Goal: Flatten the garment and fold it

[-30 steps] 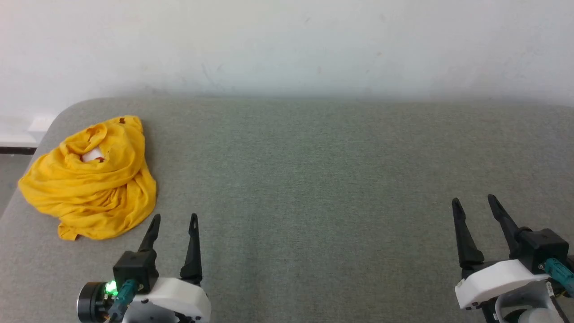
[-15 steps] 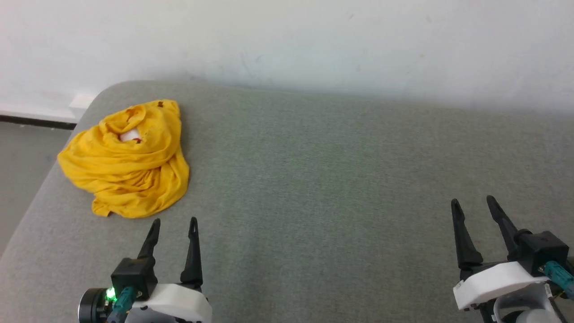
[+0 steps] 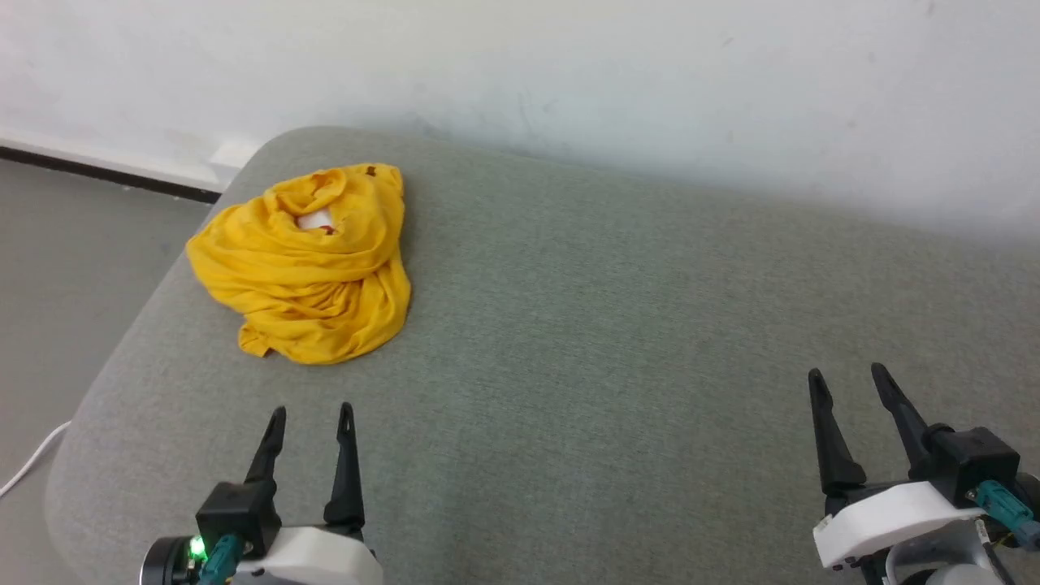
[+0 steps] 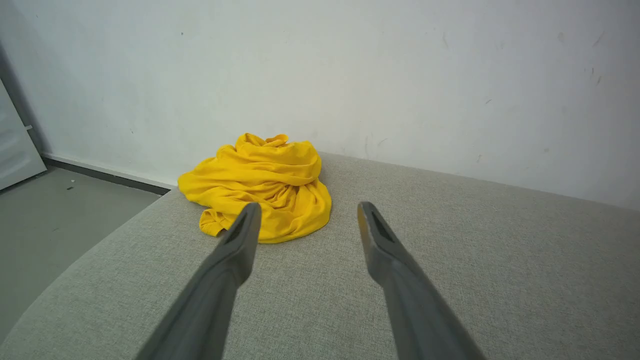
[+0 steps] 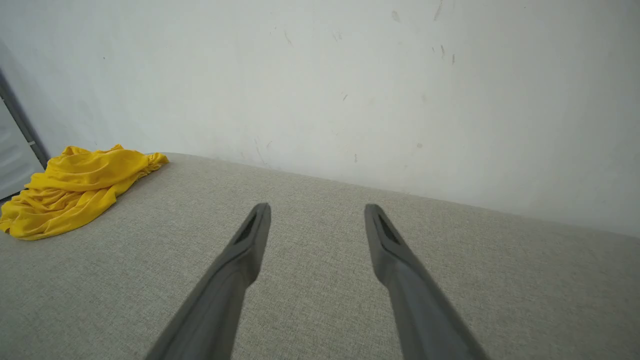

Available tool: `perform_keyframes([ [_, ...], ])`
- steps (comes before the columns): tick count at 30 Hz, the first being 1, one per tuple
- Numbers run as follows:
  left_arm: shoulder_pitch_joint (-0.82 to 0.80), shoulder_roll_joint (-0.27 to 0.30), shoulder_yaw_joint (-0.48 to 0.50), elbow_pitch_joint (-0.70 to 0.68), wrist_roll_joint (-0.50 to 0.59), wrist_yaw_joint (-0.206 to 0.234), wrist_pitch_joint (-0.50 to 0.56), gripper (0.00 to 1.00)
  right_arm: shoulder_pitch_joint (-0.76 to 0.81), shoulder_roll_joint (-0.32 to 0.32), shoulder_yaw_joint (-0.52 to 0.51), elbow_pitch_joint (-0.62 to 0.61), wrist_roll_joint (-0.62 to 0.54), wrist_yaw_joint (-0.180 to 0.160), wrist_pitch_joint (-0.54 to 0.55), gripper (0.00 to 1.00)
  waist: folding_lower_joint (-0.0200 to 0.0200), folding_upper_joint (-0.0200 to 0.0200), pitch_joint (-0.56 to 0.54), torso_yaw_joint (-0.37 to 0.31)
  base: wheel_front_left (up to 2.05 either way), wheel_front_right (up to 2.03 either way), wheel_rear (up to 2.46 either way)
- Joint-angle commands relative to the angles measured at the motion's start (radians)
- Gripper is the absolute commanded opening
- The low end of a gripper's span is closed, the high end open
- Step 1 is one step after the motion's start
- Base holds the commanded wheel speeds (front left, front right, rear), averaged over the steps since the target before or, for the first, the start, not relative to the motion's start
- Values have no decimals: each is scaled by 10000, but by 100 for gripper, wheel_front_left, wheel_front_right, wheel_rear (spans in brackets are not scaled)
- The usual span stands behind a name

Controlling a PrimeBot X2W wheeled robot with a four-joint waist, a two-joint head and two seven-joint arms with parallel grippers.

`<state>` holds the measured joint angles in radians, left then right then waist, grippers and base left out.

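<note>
The garment (image 3: 313,268), a bright yellow T-shirt, lies crumpled in a heap at the far left corner of the grey padded surface (image 3: 617,325). A small white and red patch of print peeks out near the heap's top. My left gripper (image 3: 311,414) stands open at the lower left, a short way in front of the heap and apart from it. In the left wrist view the garment (image 4: 260,190) lies just beyond the open left gripper (image 4: 309,210). My right gripper (image 3: 845,375) is open at the lower right, far from the cloth. In the right wrist view the garment (image 5: 75,185) sits at the far left, beyond the open right gripper (image 5: 316,210).
A white wall (image 3: 569,73) runs behind the surface. The grey floor (image 3: 65,268) drops off past the rounded left edge, with a dark baseboard strip (image 3: 106,171) along the wall and a white cable (image 3: 32,459) on the floor.
The head camera has turned left, so the garment and the surface's corner now sit further right and higher. Both grippers hold the same open stance.
</note>
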<state>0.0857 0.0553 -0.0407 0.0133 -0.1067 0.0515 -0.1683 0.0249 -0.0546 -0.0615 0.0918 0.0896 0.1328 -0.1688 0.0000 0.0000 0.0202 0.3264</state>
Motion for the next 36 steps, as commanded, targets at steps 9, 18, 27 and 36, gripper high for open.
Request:
perform_keyframes([
  [9, 385, -37, -15, 90, -197, 108, -275, 100, -17, 31, 15, 261, -73, -16, -271, 100, 0, 0, -78, 1088, 0, 0, 0],
  [18, 556, -41, -6, 225, -297, 91, -463, 100, -49, 34, 284, 490, -107, -17, -459, 100, 0, 0, -270, 1829, 0, 0, 0],
  [27, 748, -45, 97, 392, -321, 106, -651, 100, 68, 38, 593, 765, 28, -19, -646, 100, 0, 0, -594, 2488, 0, 0, 0],
  [36, 897, -49, 139, 258, -643, 130, -840, 100, 101, 42, 662, 919, 94, -20, -834, 100, 0, 0, -628, 2991, 0, 0, 0],
])
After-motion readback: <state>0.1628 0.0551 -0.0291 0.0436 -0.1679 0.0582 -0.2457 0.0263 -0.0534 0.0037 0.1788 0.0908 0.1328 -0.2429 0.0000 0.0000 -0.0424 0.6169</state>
